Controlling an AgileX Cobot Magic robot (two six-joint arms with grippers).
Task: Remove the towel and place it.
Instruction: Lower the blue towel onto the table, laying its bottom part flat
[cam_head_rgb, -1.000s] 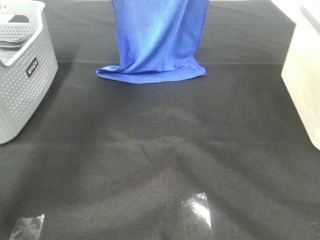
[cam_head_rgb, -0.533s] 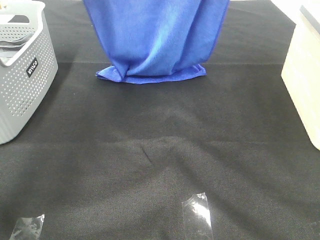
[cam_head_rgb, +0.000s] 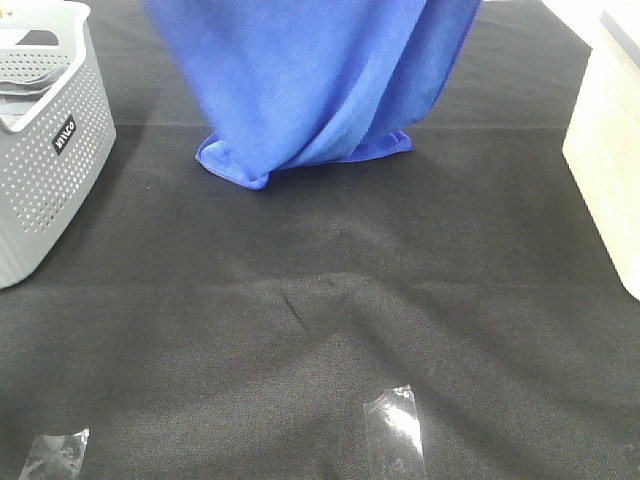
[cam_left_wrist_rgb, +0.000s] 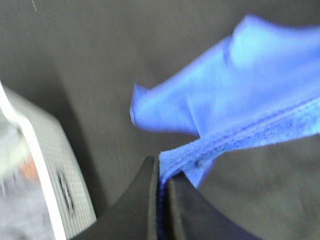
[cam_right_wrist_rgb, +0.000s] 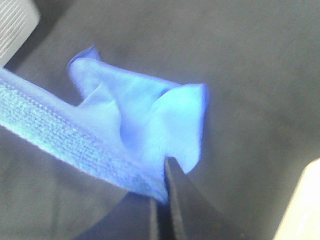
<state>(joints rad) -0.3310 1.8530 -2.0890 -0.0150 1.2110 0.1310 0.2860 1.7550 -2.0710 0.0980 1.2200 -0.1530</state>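
Observation:
The royal-blue towel (cam_head_rgb: 310, 75) hangs from above the top edge of the exterior view, spread wide, its lower edge still bunched on the black table cloth (cam_head_rgb: 320, 300) at the far middle. Neither gripper shows in the exterior view. In the left wrist view my left gripper (cam_left_wrist_rgb: 162, 175) is shut on the towel's stitched edge (cam_left_wrist_rgb: 235, 135). In the right wrist view my right gripper (cam_right_wrist_rgb: 162, 185) is shut on the towel's other edge (cam_right_wrist_rgb: 75, 135). Both hold it high above the table.
A grey perforated basket (cam_head_rgb: 45, 130) stands at the far left; it also shows in the left wrist view (cam_left_wrist_rgb: 45, 170). A pale box (cam_head_rgb: 610, 150) stands at the right edge. Two clear tape pieces (cam_head_rgb: 395, 425) lie near the front edge.
The towel has spread wider at the top as its held edges moved apart. Its lower edge still lies on the cloth, the left fold now bunched slightly further toward the front.

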